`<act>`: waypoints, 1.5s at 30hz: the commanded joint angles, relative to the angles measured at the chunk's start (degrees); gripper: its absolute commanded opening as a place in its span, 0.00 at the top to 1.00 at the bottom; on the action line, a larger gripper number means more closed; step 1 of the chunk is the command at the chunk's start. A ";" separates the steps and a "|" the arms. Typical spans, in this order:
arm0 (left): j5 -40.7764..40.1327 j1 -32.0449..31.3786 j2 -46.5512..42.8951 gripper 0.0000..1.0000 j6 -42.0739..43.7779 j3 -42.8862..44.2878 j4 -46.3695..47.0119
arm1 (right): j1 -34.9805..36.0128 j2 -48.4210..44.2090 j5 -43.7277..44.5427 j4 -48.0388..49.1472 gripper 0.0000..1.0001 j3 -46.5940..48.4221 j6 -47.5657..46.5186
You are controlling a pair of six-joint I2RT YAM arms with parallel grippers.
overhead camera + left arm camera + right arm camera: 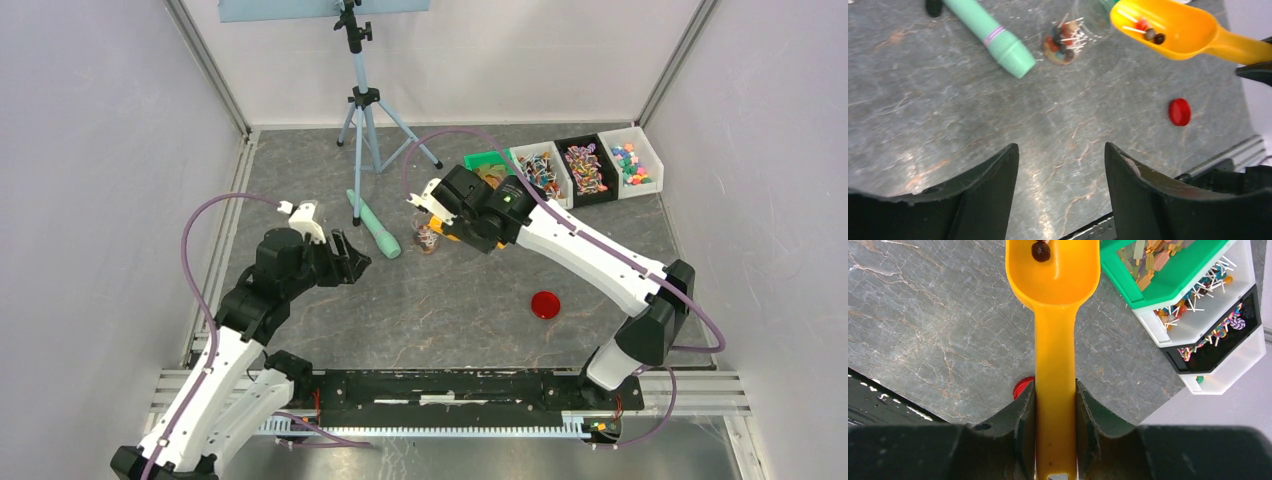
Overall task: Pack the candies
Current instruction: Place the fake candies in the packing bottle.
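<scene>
Right wrist view: the right gripper (1055, 390) pinches the scoop (1053, 290) handle, bowl level so the candies (1040, 250) don't spill, right at the jar (1094, 25) mid-bench. More sit inside. The left gripper (1060, 150) hangs spread and empty, likely ready to grip the mint-green tube.

Robotics lab test cell

A grey stone-patterned table (440, 300) is boxed in by plain white panels (90, 150) held in aluminium framing (208, 65). A black mounting rail (450, 385) runs along its near edge, a tripod stand (365, 110) stands at the far edge, and a row of plastic sorting bins (585, 165) sits in the far right corner.
</scene>
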 commanded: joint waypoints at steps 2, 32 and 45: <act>10.85 -0.25 7.79 0.40 -8.90 2.96 12.33 | 0.22 -0.33 -0.75 0.13 1.00 2.69 0.83; 12.08 -11.95 40.99 0.63 -22.15 7.13 46.46 | 0.13 0.91 -3.13 1.16 1.00 4.60 0.73; 11.28 -12.05 41.23 0.64 -21.24 5.63 46.46 | -0.06 2.21 -4.56 2.09 1.00 6.10 -0.33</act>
